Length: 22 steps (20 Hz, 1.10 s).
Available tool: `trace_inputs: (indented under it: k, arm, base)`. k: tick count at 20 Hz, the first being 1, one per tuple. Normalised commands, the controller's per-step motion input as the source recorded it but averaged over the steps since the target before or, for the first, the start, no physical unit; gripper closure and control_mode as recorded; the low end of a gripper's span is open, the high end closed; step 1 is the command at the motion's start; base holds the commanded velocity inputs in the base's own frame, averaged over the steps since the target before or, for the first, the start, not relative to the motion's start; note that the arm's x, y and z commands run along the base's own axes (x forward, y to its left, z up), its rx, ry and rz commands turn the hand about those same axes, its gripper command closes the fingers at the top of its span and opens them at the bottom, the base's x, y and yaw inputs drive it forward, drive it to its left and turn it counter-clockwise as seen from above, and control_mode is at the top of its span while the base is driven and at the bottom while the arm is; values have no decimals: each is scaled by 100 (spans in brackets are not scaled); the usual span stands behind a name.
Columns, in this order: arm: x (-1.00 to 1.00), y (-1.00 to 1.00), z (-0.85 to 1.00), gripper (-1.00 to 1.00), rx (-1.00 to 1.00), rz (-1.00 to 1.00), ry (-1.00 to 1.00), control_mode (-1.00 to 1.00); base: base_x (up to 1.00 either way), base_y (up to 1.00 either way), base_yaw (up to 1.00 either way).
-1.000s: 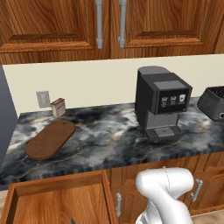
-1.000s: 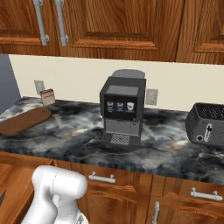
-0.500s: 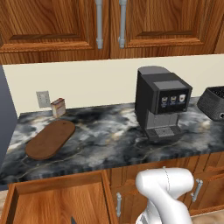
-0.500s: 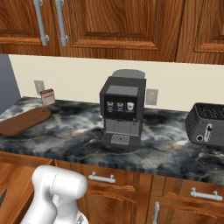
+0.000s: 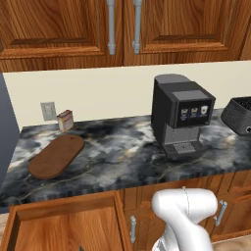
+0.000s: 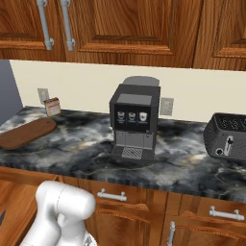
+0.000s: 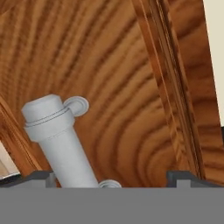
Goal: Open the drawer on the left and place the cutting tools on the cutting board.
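The drawer stands pulled open at the lower left under the counter, its reddish-brown front panel close before the hand. A pale grey cylindrical bar handle is fixed to that panel. My gripper is open over it, the handle's bar between the widely spread dark fingertips, nearer the left one. The purple tool is out of view. The dark-brown cutting board lies bare on the left of the counter, also seen from the other side as the same cutting board.
A small tan box stands behind the board by a wall socket. A black coffee machine sits mid-counter and a dark toaster at the right. Wall cabinets hang above. The raised edge of the drawer's front panel runs along the right of the hand view.
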Motion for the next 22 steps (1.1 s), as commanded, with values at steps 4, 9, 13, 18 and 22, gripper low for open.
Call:
trace_inputs:
  k: [4, 9, 13, 18, 22]
  arm:
    - [-28, 0, 42, -100, 1, 0, -13, -100]
    - [-8, -1, 59, -100, 6, 0, -8, -100]
    - [0, -7, 44, -100, 9, 0, 0, -100]
    - [-7, -4, 33, -100, 7, 0, 0, -100]
    - [0, 0, 47, -100, 7, 0, -1, -100]
  base:
    - [0, 0, 0]
    - [0, 0, 0]
    - [0, 0, 0]
    - [0, 0, 0]
    - [0, 0, 0]
